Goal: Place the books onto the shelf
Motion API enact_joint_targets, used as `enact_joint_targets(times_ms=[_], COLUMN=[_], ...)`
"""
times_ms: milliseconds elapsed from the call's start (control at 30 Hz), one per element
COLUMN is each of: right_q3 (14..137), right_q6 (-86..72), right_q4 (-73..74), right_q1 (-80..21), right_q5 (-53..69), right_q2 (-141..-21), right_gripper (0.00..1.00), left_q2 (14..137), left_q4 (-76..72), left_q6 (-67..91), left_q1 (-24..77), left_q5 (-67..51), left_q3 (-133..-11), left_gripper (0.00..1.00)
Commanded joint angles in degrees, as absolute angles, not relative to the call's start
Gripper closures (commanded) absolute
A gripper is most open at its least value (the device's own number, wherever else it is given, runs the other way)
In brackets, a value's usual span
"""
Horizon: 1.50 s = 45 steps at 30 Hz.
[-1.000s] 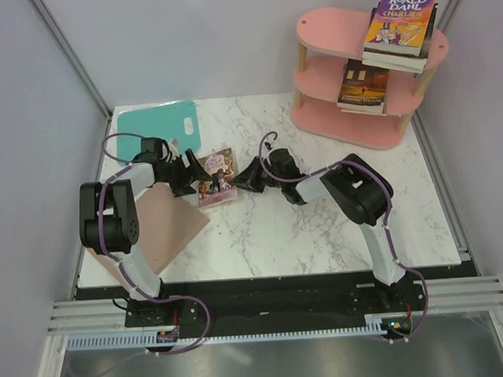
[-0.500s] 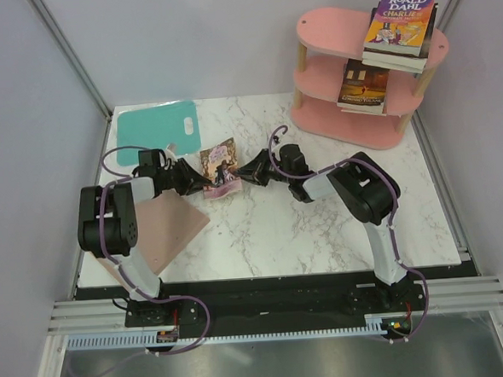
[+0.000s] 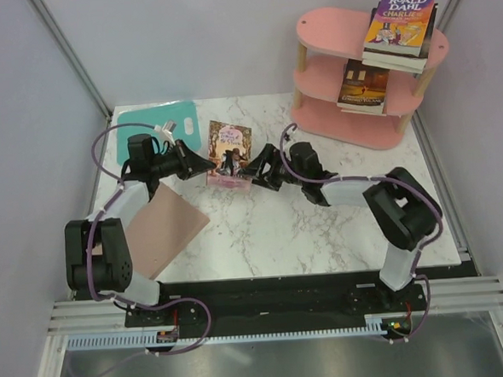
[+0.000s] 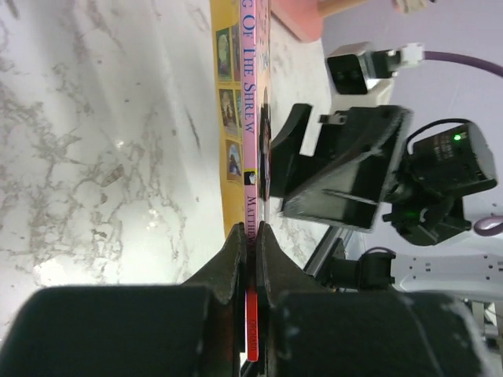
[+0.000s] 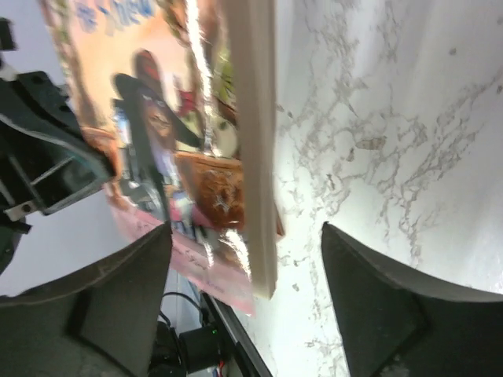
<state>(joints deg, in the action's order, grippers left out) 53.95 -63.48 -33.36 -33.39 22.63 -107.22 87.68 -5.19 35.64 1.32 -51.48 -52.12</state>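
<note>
Pink-spined book [image 3: 230,149] in the air above mid-table, pinched by left gripper [image 3: 205,165] | right gripper [image 3: 254,167] spread wide around its far edge, nothing held | step judged: handover | next: lift needed toward shelf [image 3: 325,23].

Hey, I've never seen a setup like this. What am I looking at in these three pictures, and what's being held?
Two robot arms are bolted to a marble table. The wide picture looks down from above. The other two come from a camera on each arm's wrist. The left gripper is clamped shut on the edge of a thin picture book. The right gripper is open, with a finger on either side of that book. On the table are a teal mat, a brown cardboard sheet and a pink shelf already holding books, including a Roald Dahl book.
</note>
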Motion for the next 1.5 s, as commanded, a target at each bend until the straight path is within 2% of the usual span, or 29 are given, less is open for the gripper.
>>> enact_joint_targets(times_ms=[0,167,467,700,800,967,1000,1033,1100,1133,1167,1333,1467], right_q3=[51.0,46.6,42.1,39.5,41.1,43.4,43.6,43.9,43.8,43.4,43.2,42.6,44.2], right_q6=[-54.8,-54.1,-52.6,-53.8,-53.6,-54.7,-54.8,-54.9,-55.2,-55.3,-55.1,-52.4,-50.8], right_q4=[-25.0,-23.2,-22.8,-29.3,-30.9,-33.0,-33.1,-33.1,-32.3,-31.4,-29.4,-20.5,-13.1], right_q1=[-33.3,-33.5,-35.8,-37.8,-40.2,-43.8,-44.0,-44.6,-44.8,-45.2,-45.3,-45.5,-45.5], right_q5=[15.7,14.4,13.0,12.4,11.8,10.7,10.7,11.1,10.9,10.2,8.5,0.7,-2.9], right_q2=[-94.0,-84.9,-76.6,-74.9,-75.9,-77.8,-77.9,-78.0,-77.3,-76.8,-75.2,-67.9,-65.8], right_gripper=[0.12,0.02,0.02,0.02,0.02,0.03,0.05,0.18,0.37,0.59,0.63,0.88,0.97], left_q2=[84.3,82.7,80.0,85.7,87.5,88.1,88.0,88.0,87.2,86.8,86.2,84.0,83.7], left_q4=[-9.2,-22.0,-44.4,-75.5,-79.6,-78.5,-77.8,-76.8,-70.9,-68.3,-61.3,-47.1,-38.2], left_q6=[36.6,43.7,60.2,81.9,86.9,85.7,84.5,83.4,78.8,76.6,74.1,61.9,55.6], left_q1=[1.1,1.1,2.4,3.3,3.7,4.0,4.0,4.0,4.0,4.0,4.0,4.0,4.0], left_q5=[-58.3,-65.1,-71.1,-73.2,-72.7,-72.4,-72.4,-72.3,-72.3,-72.2,-72.2,-72.1,-70.9], left_q3=[-51.2,-46.3,-42.7,-41.3,-41.3,-41.7,-41.7,-41.8,-42.7,-43.1,-43.6,-46.5,-48.1], left_gripper=[0.98,0.98,0.98,0.98,0.98,0.98,0.98,0.98,0.98,0.98,0.98,0.98,0.98])
